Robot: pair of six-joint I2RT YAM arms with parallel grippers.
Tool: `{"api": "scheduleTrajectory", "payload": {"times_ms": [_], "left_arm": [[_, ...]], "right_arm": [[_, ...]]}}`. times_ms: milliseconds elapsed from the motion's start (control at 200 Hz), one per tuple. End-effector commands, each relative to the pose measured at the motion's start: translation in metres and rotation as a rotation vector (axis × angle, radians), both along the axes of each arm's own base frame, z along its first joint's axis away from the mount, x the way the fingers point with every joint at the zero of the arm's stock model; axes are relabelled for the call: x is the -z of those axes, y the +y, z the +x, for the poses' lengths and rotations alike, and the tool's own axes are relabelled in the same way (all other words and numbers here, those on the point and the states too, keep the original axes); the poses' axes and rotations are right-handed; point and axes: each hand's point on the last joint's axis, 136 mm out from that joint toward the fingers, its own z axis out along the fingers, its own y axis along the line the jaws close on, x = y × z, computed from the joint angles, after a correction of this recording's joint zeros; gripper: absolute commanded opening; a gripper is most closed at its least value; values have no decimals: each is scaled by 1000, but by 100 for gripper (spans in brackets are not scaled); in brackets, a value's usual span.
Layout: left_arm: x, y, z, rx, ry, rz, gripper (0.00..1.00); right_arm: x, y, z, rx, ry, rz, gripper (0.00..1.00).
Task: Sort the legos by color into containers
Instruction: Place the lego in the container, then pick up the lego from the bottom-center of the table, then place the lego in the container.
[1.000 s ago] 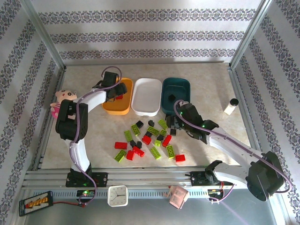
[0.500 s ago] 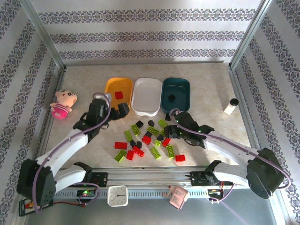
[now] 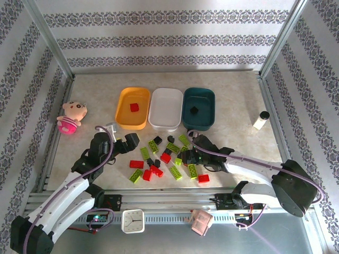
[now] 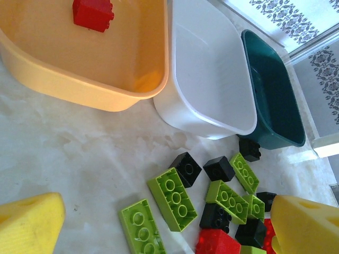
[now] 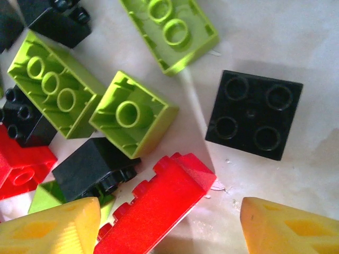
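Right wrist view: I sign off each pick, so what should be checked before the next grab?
1. Right gripper open: ok, fingers apart, nothing held.
2. Target between the fingers: ok, a red brick lies there.
3. Room around the target: not ok, a black brick lies close beside it.
4. Orange-yellow tray suits red: ok, it holds one red lego.
5. Left gripper apart from the right one: ok, and open.
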Motion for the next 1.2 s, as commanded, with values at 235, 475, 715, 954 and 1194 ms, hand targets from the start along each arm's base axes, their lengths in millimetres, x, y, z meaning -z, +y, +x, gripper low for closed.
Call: {"api": "scheduleTrajectory", "payload": {"times_ms": [235,475,715,954,1194], "left_arm": [[15,3,-7,-8,45,19,99],[17,5,-8,-13,52,36,99],[15,7,-8,-19,50,43,99],[10,9,-7,-24,46,59,99],[2,26,-12,-95,36,99,99]], "right_arm": [[5,0,12,140,7,88,61],[18,6,8,128,65,101,56],[11,10,12,108,39,117,42],[-33,18,22,26,-61,149,31],[-95,54,43,-115,-167,226,25]]}}
